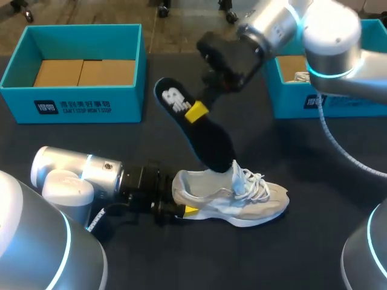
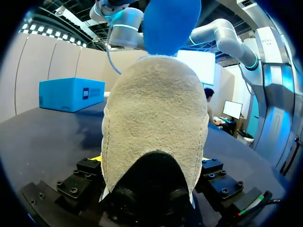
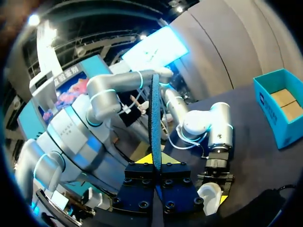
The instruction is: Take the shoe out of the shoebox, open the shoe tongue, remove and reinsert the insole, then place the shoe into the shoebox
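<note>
Right gripper (image 1: pixel 196 112) was clamped on the insole (image 1: pixel 208 142), whose long axis slanted down, toe end at the sneaker (image 1: pixel 242 199) opening. Left gripper (image 1: pixel 180 200) pinched the sneaker's heel on the table (image 1: pixel 302 254).

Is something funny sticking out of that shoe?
Yes: the black insole is mostly out of the shoe, slanting up, pinched by the right gripper. The left gripper holds the shoe's heel.

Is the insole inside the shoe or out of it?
Mostly out. The right fingers hold the insole tilted above the shoe, its lower end just at the shoe's opening.
</note>
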You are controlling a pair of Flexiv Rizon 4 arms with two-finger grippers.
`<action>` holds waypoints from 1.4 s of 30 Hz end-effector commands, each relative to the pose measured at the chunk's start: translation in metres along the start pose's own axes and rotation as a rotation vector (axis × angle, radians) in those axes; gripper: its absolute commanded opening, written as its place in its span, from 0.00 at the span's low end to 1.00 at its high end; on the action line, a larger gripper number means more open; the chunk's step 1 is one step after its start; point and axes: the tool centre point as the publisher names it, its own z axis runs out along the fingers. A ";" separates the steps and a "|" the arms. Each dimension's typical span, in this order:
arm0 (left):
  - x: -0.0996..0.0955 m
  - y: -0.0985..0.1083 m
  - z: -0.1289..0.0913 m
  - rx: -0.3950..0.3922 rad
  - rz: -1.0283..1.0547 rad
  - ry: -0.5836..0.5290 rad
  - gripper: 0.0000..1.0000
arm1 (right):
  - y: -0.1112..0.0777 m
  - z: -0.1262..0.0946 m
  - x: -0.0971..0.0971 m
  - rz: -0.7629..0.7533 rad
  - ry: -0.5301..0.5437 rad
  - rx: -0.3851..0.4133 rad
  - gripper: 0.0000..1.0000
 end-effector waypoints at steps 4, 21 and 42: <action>0.000 -0.001 0.001 -0.002 0.000 -0.001 0.00 | -0.007 -0.003 0.009 -0.002 -0.017 -0.010 0.00; 0.000 -0.001 0.001 -0.002 0.000 -0.001 0.00 | 0.026 -0.043 0.069 0.070 -0.358 -0.194 0.00; 0.000 -0.001 0.001 -0.002 0.000 -0.001 0.00 | 0.045 -0.065 0.088 0.167 -0.407 -0.307 0.00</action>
